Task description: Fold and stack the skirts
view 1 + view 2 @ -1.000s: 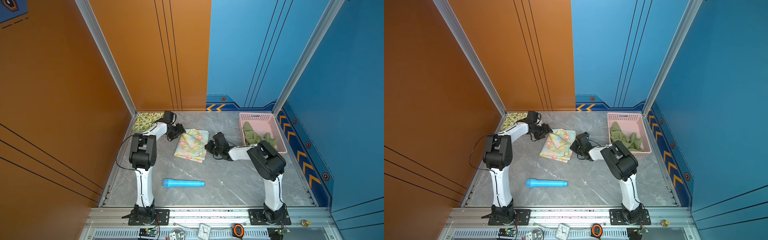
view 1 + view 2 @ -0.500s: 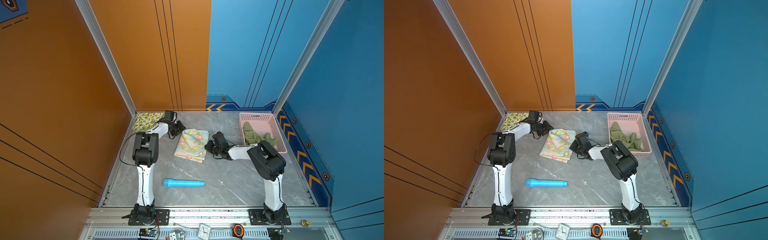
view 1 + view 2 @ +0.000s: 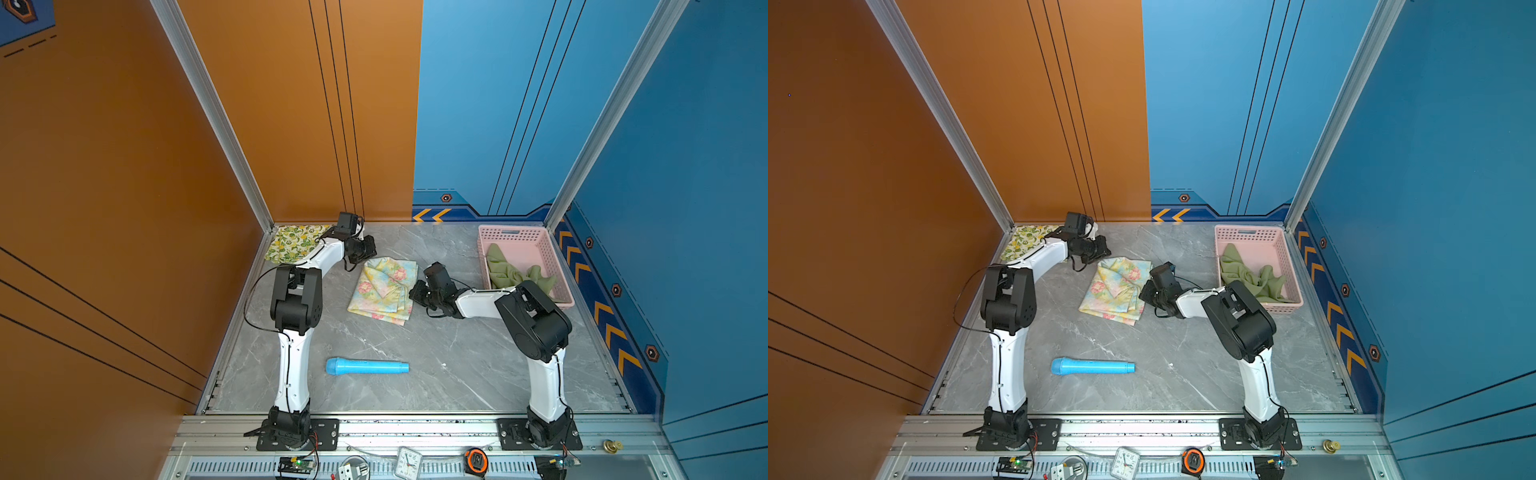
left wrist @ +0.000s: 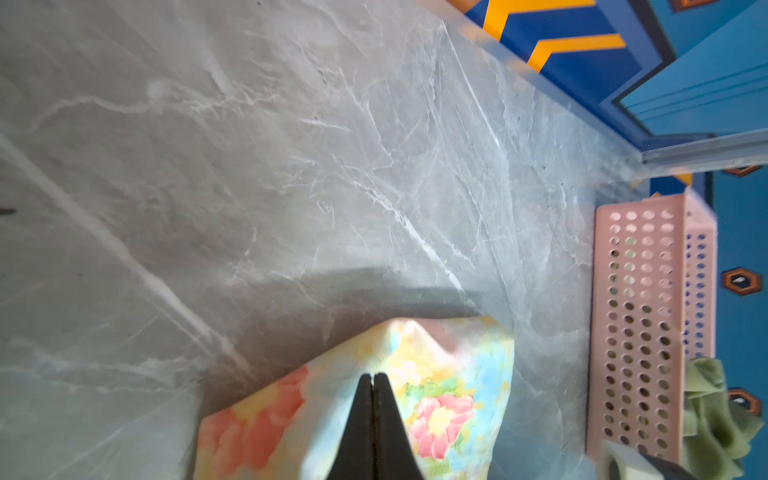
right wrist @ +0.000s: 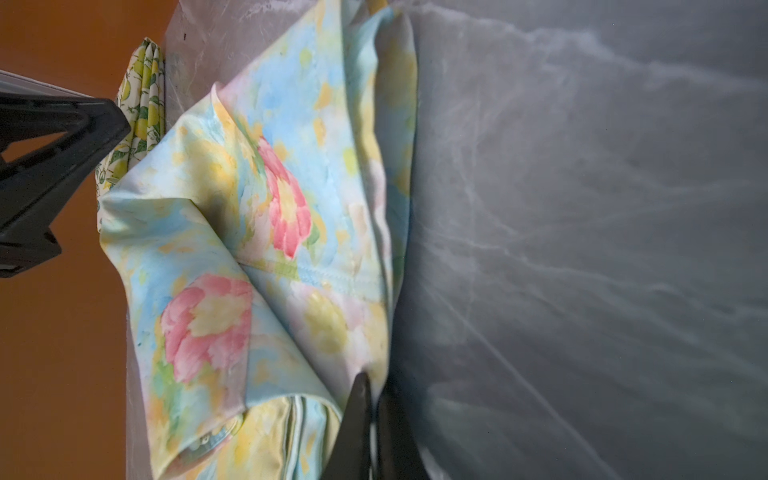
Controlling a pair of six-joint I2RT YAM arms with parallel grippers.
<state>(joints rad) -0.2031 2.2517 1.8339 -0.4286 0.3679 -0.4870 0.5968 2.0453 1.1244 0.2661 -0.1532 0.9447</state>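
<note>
Lemon skirt folded, far-left corner of worktop. Floral skirt mid-worktop, part-folded; left hand shut but empty above its far-left corner, right hand pinched shut on its edge. Olive skirt crumpled in basket, far-right corner. Nothing stacked yet.

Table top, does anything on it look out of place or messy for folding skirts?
Yes. A blue cylinder lies alone on the grey table near the front, unrelated to clothing. The floral skirt at the middle is folded unevenly, its layers askew. The olive skirt sits crumpled in the pink basket.
</note>
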